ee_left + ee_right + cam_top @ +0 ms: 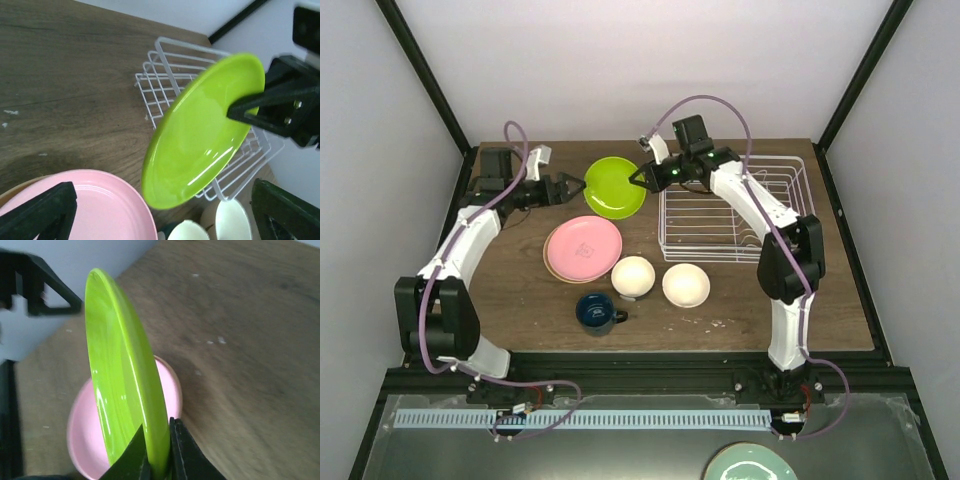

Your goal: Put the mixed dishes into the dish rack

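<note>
The lime green plate (pixel 614 187) hangs on edge above the table between both arms. My right gripper (pixel 638 178) is shut on its right rim; in the right wrist view the gripper (pixel 159 440) pinches the plate (pixel 120 370) tightly. My left gripper (pixel 575 187) stands open at the plate's left edge, its fingers (pixel 45 215) wide apart and off the plate (pixel 200 135). The white wire dish rack (pixel 735 215) stands to the right, holding nothing. A pink plate (pixel 583 247) lies on a peach-tan one. Two cream bowls (pixel 633 276) (pixel 686 285) and a dark blue mug (pixel 595 311) sit nearer.
A pale teal plate (pixel 750 463) lies below the table's near edge at the bottom right. The rack (pixel 165 75) lies just behind the green plate in the left wrist view. Black frame posts rise at the back corners.
</note>
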You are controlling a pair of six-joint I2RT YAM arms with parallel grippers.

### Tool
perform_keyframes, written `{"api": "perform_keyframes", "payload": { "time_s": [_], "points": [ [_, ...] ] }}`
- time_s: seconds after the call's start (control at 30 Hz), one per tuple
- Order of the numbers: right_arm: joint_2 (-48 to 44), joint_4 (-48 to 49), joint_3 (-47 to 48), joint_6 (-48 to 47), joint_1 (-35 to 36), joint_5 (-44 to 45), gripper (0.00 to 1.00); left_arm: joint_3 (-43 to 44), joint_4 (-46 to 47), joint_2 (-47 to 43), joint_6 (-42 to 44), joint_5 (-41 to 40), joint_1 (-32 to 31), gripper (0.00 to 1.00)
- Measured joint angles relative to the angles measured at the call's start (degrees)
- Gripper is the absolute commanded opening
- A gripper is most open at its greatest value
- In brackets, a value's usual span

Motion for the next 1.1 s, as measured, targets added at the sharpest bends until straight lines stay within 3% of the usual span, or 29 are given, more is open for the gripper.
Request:
{"api": "perform_keyframes", "payload": {
  "time_s": [0.23,0.6,1.1],
  "points": [
    [-3.9,-2.6,-1.0,-13.5,-2.5,14.1,0.01,6.8,-3.2,2.6,0.7,-0.6,6.2,1.0],
    [-27.5,10.5,-17.9,-43.1,-15.0,26.1,0.01,9.9,-6.1,3.9,2.6,-1.4,8.8,1.0],
    [-26.1,15.5,-22.6,-73.2,-23.2,37.4,0.01,9.9,-7.4,5.5,3.9,-2.7,8.8,1.0]
  ]
}}
